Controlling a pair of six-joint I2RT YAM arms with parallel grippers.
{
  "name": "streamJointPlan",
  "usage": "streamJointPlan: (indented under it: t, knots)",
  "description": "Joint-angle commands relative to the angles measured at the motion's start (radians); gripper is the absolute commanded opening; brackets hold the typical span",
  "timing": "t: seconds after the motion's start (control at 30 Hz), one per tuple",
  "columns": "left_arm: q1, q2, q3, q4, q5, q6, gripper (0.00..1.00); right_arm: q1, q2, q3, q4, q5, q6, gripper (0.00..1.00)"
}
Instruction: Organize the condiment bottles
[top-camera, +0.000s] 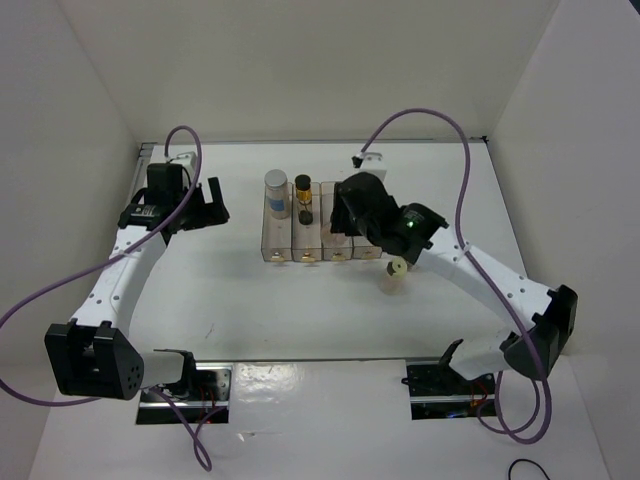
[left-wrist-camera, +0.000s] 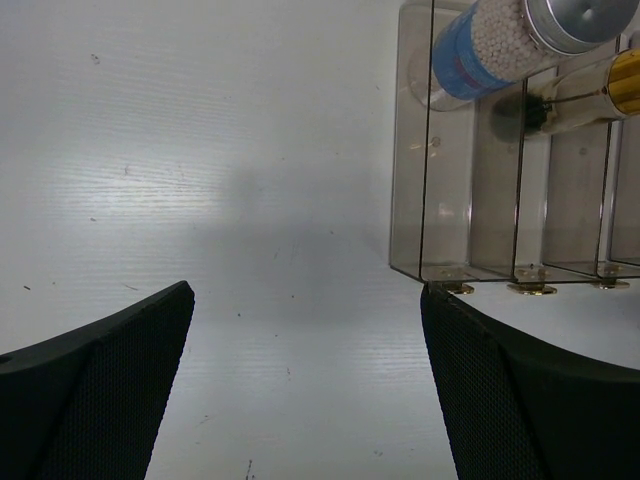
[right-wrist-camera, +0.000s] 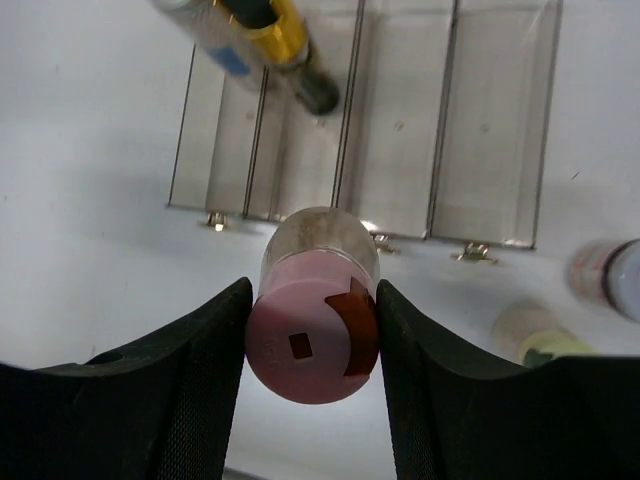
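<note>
**A:** What do we count, biggest first?

**B:** We count one white table. On it are the left arm and the right arm, one clear rack of four compartments, and five small bottles.

**A:** And the pincers?

**B:** We see the left pincer spread wide with nothing between its fingers. It is over bare table, just left of the rack's near-left corner. The right pincer is pinching the pink-capped bottle, one finger pressed to each side of the cap.

**A:** Where do we place that bottle?

**B:** At the rack's near edge, about level with the third compartment from the left. We cannot tell whether its base touches anything. From above, the pincer hides it.

**A:** What do we find in the rack?

**B:** The leftmost compartment holds the silver-capped bottle, blue-labelled and full of white grains. The next holds the dark bottle with the gold band. Both are at the far end.

**A:** And the remaining two?

**B:** Both are on the table, near and right of the rack. We see the yellow-green-capped bottle and, just right of it, the white-lidded bottle with a reddish band. That one is blurred at the edge of the right wrist view.
</note>
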Motion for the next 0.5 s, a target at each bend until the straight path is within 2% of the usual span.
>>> streamJointPlan:
  t: [0.0,0.2,0.47]
  knots:
    - [0.006,-0.024,-0.011,0.028,0.034,0.004,1.00,-0.086,0.041,0.097,-0.002,0.061,-0.086,0.09]
    - [0.006,-0.015,-0.011,0.028,0.053,0.004,1.00,-0.213,0.165,0.169,0.084,0.017,-0.149,0.09]
    - [0.006,-0.006,-0.011,0.037,0.053,0.004,1.00,-0.269,0.341,0.273,0.134,-0.026,-0.195,0.09]
